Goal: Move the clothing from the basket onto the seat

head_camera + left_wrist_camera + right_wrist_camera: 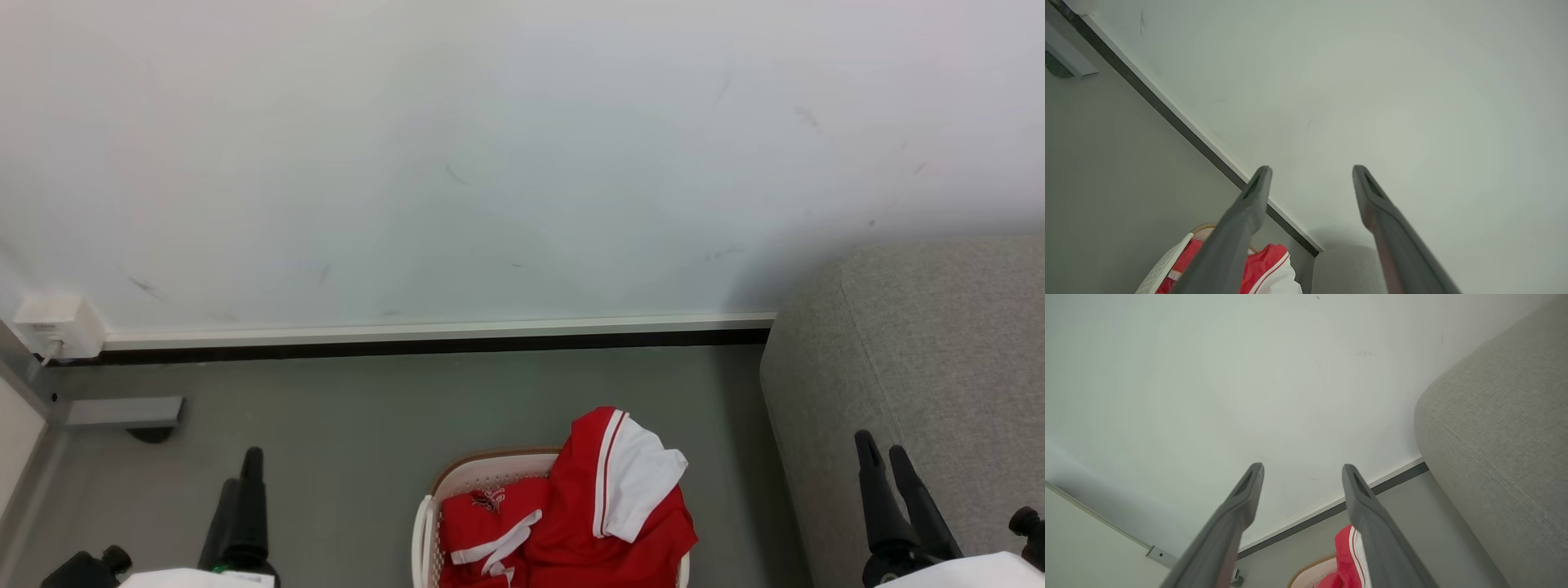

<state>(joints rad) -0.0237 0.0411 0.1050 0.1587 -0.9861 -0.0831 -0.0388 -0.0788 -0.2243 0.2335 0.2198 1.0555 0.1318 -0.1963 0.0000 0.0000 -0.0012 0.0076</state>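
The red clothing [571, 523] lies heaped in the white basket [482, 472] at the bottom middle of the head view, a white sleeve sticking up over the far rim. In the wrist views the clothing [1263, 261] [1345, 555] peeks between dark fingers. The grey seat [922, 384] fills the right side, also seen as the seat [1498, 449]. My left gripper [249, 469] stands left of the basket, above the floor. My right gripper [883, 453] stands over the seat's edge. In its own wrist view each gripper, left [1310, 171] and right [1302, 469], is open and empty.
A white wall [490, 147] with a pale and dark skirting strip runs behind the basket. A white socket box [57, 327] and a grey bracket [122, 412] sit at the far left. Grey floor [343, 433] lies between them and the basket.
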